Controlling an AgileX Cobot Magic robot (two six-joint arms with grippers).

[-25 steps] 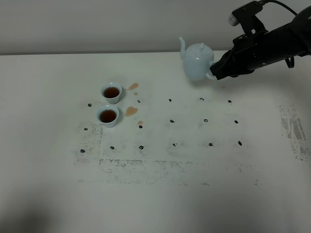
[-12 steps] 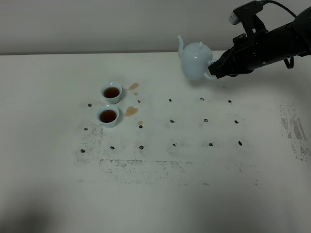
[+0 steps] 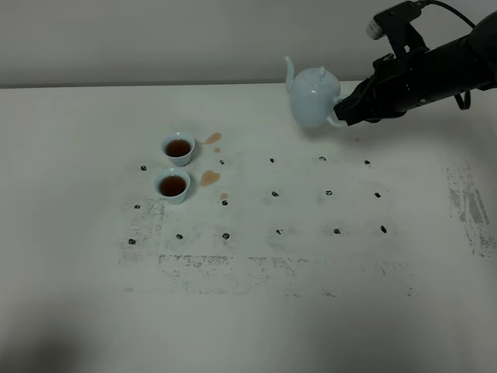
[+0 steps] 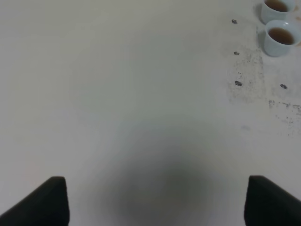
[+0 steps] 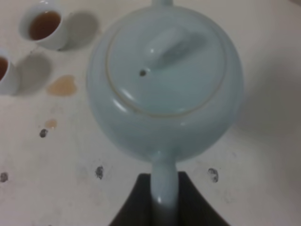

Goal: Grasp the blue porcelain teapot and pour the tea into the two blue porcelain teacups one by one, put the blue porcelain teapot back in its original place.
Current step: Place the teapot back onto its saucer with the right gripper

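Note:
The pale blue teapot [image 3: 312, 98] is held in the air over the back right of the table, spout pointing left. My right gripper [image 3: 340, 116] is shut on its loop handle; in the right wrist view the teapot [image 5: 164, 80] fills the frame above the dark right gripper [image 5: 164, 200]. Its base is clear of the table. The two teacups [image 3: 178, 148] [image 3: 172, 186], both holding dark tea, sit one behind the other at the left centre. The left wrist view shows the teacups [image 4: 281, 37] [image 4: 276, 6] far off, and my left gripper [image 4: 160, 207] is open over bare table.
Brown tea spills [image 3: 210, 178] [image 3: 213, 138] lie just right of the cups. Small black marks [image 3: 275, 193] dot the white table [image 3: 256, 311] in a grid. A pale wall runs along the back edge.
The teapot and right gripper have barely moved. The cups have not moved.

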